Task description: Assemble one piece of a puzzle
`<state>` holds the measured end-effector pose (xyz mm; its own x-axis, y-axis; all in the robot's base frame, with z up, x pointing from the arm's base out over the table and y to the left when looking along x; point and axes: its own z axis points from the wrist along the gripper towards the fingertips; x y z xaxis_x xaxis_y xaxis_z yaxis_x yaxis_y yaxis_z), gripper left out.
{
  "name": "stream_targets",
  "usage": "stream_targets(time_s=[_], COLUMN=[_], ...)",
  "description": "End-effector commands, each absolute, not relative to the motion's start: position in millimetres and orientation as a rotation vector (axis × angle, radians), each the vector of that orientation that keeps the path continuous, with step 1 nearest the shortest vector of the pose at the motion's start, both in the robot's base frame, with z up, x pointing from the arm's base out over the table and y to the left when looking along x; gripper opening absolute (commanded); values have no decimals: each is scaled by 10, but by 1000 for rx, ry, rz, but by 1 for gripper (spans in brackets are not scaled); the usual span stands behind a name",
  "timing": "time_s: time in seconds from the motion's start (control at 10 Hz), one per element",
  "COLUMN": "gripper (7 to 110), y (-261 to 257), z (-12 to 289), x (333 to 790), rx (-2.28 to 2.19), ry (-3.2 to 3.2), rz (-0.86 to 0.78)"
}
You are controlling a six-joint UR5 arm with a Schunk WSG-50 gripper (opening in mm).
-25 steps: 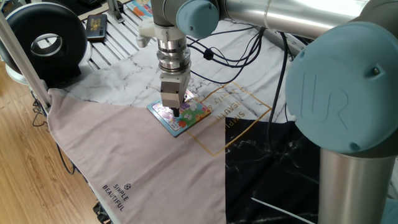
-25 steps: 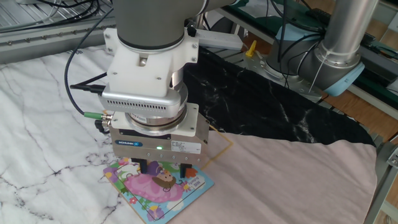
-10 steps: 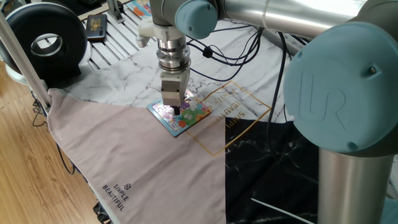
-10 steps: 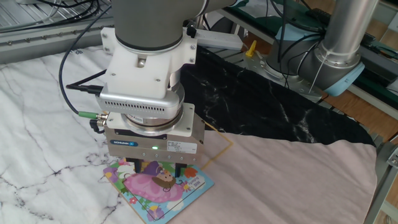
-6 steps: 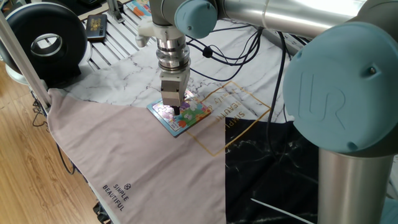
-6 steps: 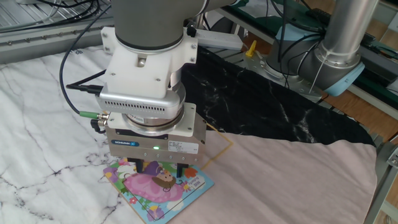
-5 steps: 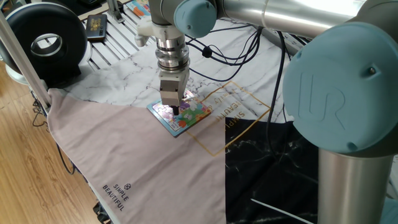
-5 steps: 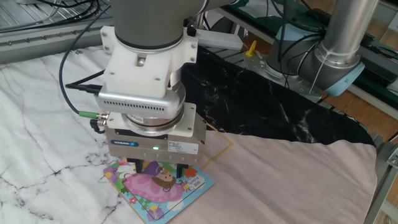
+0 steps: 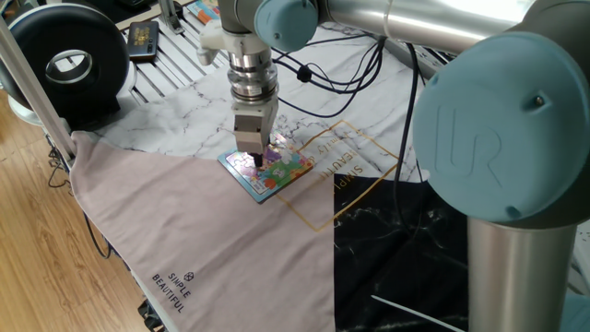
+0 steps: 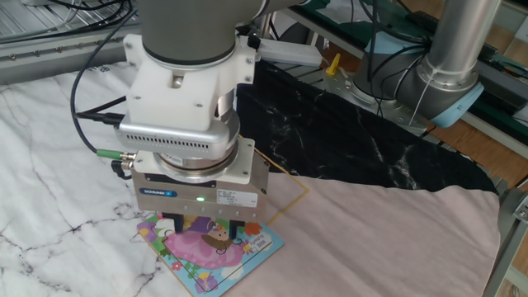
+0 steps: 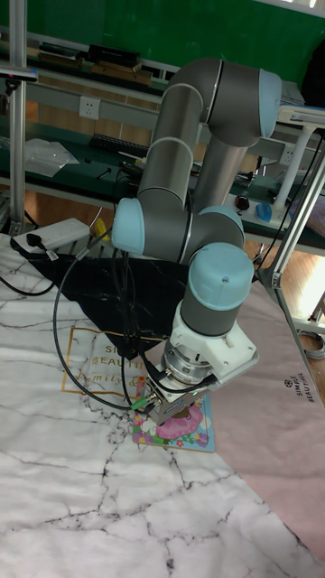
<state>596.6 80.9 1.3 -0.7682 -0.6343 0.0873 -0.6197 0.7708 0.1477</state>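
1. Since the earlier frames the gripper (image 10: 205, 224) has shifted slightly sideways over the puzzle (image 10: 216, 254), fingertips still low above its picture.
2. The puzzle lies flat where the marble-print cloth (image 9: 198, 97) meets the pink cloth (image 9: 184, 231).
3. Fingers (image 10: 176, 223) stand apart; the piece cannot be made out.

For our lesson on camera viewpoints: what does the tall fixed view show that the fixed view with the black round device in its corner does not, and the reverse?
Only the tall view shows the green wall and the shelves. Only the other shows the black round device. Both show the end effector low over the puzzle, on marble-patterned cloth.
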Motion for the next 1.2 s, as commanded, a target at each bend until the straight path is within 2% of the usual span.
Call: stream_targets(time_s=[0.0,1.1], gripper=[66,66], y=[918,842], z=[33,-37], x=[6010,6008], rx=[992,985], ry=[-2856,-2854], rz=[-218,-176])
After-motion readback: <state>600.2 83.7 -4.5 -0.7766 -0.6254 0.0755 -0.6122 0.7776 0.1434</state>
